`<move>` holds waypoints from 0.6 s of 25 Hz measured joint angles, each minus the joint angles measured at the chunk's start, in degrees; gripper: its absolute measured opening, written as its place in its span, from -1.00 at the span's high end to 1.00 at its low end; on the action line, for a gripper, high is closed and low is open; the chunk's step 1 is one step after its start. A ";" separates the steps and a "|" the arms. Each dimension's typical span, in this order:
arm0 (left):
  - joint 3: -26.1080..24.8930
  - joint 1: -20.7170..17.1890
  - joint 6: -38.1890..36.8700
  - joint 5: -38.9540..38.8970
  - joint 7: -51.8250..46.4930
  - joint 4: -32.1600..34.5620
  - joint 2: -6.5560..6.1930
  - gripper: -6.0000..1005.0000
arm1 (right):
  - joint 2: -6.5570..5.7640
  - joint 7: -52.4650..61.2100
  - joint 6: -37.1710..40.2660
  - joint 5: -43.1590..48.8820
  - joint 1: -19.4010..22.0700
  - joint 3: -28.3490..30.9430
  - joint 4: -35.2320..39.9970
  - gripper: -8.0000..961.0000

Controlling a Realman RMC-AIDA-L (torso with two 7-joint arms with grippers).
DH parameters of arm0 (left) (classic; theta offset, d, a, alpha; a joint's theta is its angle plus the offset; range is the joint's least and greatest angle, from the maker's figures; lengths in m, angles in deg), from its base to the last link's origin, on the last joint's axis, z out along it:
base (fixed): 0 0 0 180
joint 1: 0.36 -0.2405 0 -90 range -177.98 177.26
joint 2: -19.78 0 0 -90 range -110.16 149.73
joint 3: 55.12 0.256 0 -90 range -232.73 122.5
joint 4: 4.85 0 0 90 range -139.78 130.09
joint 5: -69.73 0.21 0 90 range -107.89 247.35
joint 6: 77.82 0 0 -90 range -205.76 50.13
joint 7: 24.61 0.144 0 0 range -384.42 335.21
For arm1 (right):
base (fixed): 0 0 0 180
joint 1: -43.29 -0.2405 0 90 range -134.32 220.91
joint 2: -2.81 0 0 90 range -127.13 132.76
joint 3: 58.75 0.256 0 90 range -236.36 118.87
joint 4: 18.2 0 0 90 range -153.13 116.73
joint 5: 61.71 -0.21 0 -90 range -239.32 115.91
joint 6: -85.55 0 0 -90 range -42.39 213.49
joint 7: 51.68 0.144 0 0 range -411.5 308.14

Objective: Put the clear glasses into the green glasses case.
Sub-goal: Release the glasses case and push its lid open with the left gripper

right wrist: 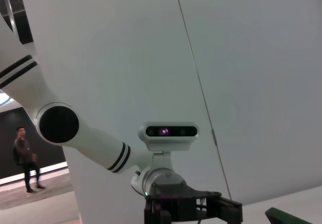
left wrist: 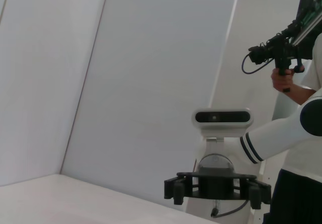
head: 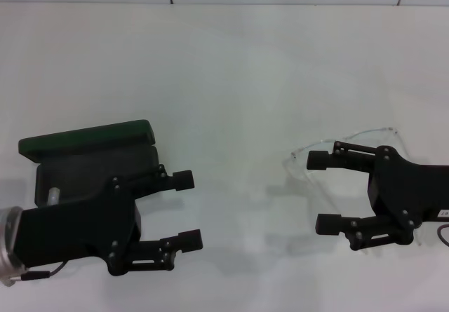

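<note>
The green glasses case [head: 88, 136] lies open at the table's left, its lid raised at the back and its dark lining [head: 91, 166] showing. My left gripper [head: 186, 209] is open, its body over the case's front part and its fingers reaching past the case's right end. The clear glasses [head: 372, 131] lie at the right, partly hidden under my right gripper [head: 321, 191], which is open above them. The right wrist view shows the left gripper [right wrist: 193, 209] far off and a corner of the case [right wrist: 294, 217]. The right gripper [left wrist: 217, 188] appears in the left wrist view.
The white table [head: 231, 80] runs back to a pale wall. A person holding a camera rig [left wrist: 282, 53] stands beside the robot. Another person [right wrist: 25, 158] stands far off in the room.
</note>
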State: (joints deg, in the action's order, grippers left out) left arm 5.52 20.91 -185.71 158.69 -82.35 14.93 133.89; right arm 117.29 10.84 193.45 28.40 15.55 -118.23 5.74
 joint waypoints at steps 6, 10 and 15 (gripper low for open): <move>0.00 -0.18 -0.03 0.38 0.04 0.00 -0.03 -0.70 | 0.21 -0.15 0.26 0.05 0.17 -0.02 -0.06 -0.84; 0.00 -0.11 -0.03 0.42 0.12 0.00 -0.04 -0.70 | 0.22 -0.29 0.25 0.06 0.26 -0.02 -0.23 -0.84; -0.87 -0.23 0.00 0.06 0.64 0.15 0.18 -0.69 | 0.71 -0.98 -0.15 -0.54 1.73 1.48 -0.10 -0.84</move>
State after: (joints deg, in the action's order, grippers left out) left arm 4.65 20.68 -185.72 158.75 -81.70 15.08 134.07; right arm 118.00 9.86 193.30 27.86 17.28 -116.74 5.64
